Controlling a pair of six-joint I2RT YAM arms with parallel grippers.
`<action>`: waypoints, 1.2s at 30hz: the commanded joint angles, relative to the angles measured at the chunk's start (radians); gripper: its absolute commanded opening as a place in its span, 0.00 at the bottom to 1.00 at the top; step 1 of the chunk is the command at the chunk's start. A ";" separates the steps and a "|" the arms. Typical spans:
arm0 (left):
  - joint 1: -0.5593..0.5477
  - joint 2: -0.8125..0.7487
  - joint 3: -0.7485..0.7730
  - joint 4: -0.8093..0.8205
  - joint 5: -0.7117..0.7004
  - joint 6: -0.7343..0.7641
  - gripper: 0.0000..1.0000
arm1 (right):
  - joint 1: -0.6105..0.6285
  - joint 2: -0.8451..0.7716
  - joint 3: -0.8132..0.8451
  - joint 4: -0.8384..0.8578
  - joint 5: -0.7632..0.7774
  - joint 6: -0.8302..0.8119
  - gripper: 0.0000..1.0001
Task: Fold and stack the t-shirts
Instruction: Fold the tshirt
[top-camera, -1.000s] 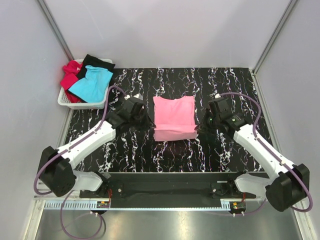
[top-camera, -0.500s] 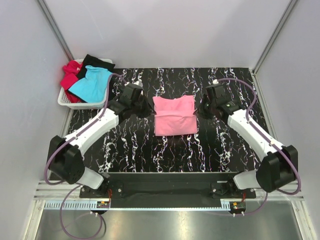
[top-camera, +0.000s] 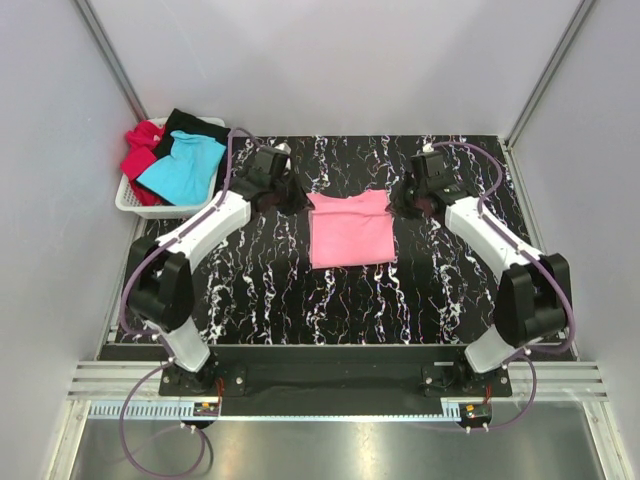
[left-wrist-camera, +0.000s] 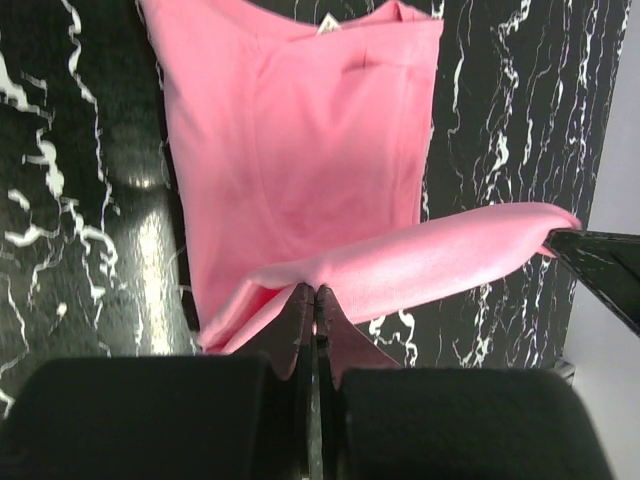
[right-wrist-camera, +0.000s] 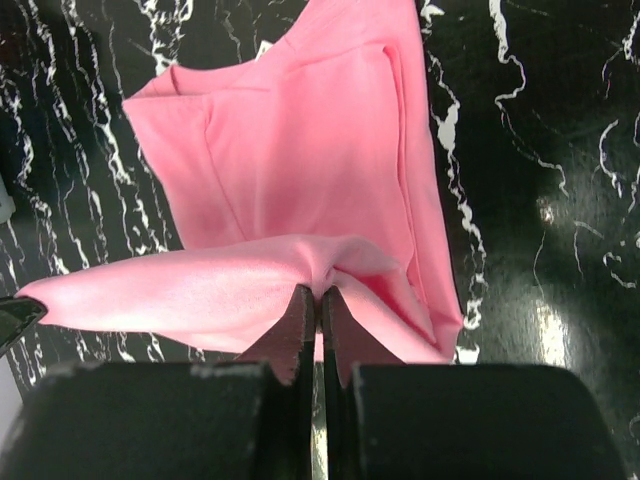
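Now, over the far half of the marbled black table (top-camera: 250, 290), your 2 arms meet at the pink t-shirt (top-camera: 350, 240), which lies partly folded at the table's middle. Your left gripper (left-wrist-camera: 312, 298) is clamped tight on one end of the shirt's raised edge. Your right gripper (right-wrist-camera: 320, 298) pinches the other end, and a band of cloth is stretched between them above the flat layer. The turquoise t-shirt (top-camera: 182, 168), red t-shirt (top-camera: 140, 155) and black t-shirt (top-camera: 195, 125) sit heaped in the white basket (top-camera: 128, 203) at the far-left corner, well apart from the pink one.
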 joint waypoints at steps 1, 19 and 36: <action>0.018 0.041 0.085 0.039 0.026 0.035 0.00 | -0.025 0.060 0.060 0.072 -0.013 -0.026 0.00; 0.128 0.394 0.327 0.077 0.070 0.090 0.17 | -0.085 0.472 0.376 0.144 -0.120 -0.103 0.27; 0.142 -0.020 -0.011 0.095 0.163 0.066 0.99 | -0.094 0.248 0.058 0.438 -0.537 0.119 1.00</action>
